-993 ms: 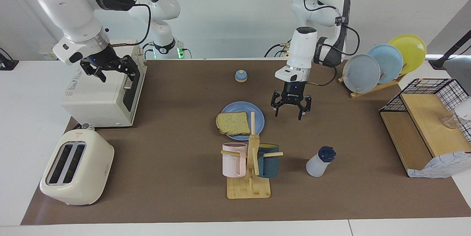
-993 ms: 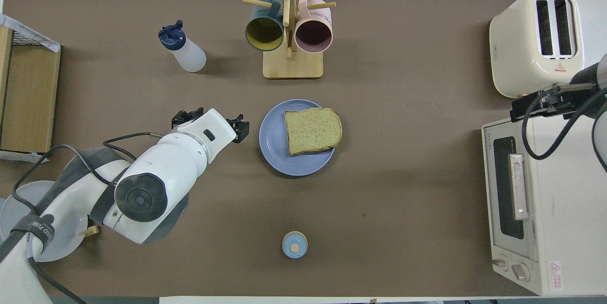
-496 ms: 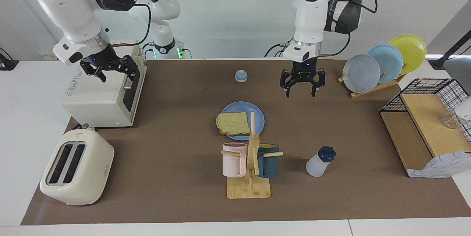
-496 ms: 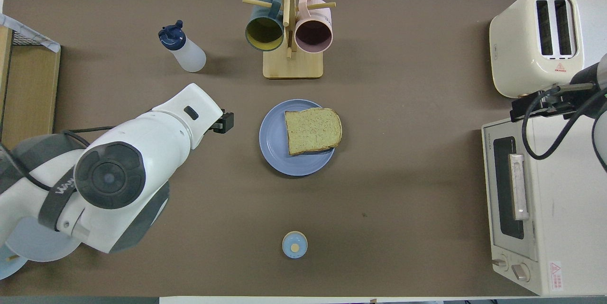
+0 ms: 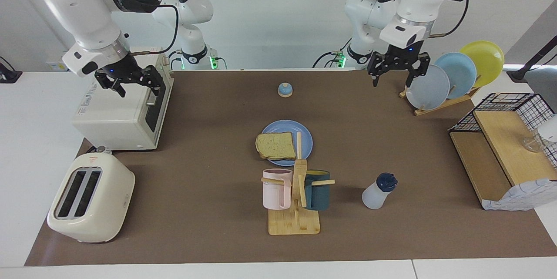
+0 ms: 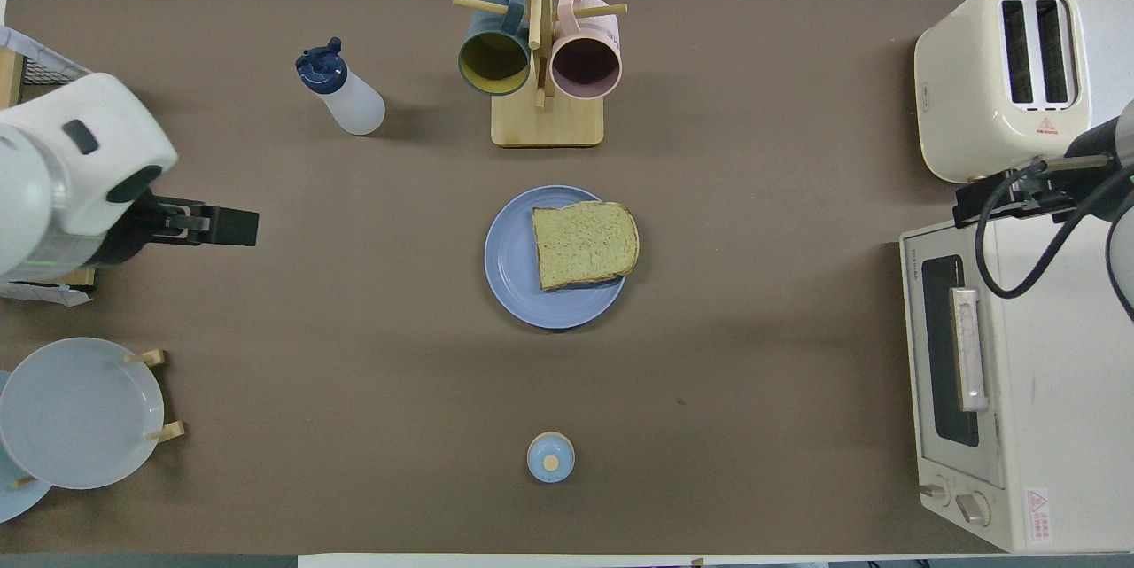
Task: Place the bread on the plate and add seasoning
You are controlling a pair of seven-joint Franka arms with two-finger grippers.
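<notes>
- The bread (image 5: 275, 146) lies flat on the plate (image 5: 304, 133) at frame centre, toward the plate's right-arm edge and overlapping its rim a touch: first half of the job looks done.
- The seasoning (image 5: 377, 190) bottle stands upright in the lower right of the facing view, cap on, untouched, well apart from the plate.
- Big change: the left gripper (image 5: 394, 71) was hanging low just beside the plate a second ago, and it has swung up and away to the upper right, now in the air by the dish rack (image 5: 439, 103) with its three upright plates. Fingers spread, nothing in them.
- That reads as a retreat, so I'd say the seasoning step has not started; the bottle has to be fetched next.
- The right gripper (image 5: 130, 79) has not budged in the upper left, waiting over the toaster oven (image 5: 117, 115), jaws apart and empty.
- Containers: the toaster (image 6: 1010, 72) at the overhead's upper right shows two dark slots, nothing poking out.
- The mug tree (image 6: 545, 63) at top centre carries a teal mug (image 6: 493, 61) and a pink mug (image 6: 586, 65), both empty.
- The little bell (image 6: 550, 456) sits alone at lower centre of the overhead view.
</notes>
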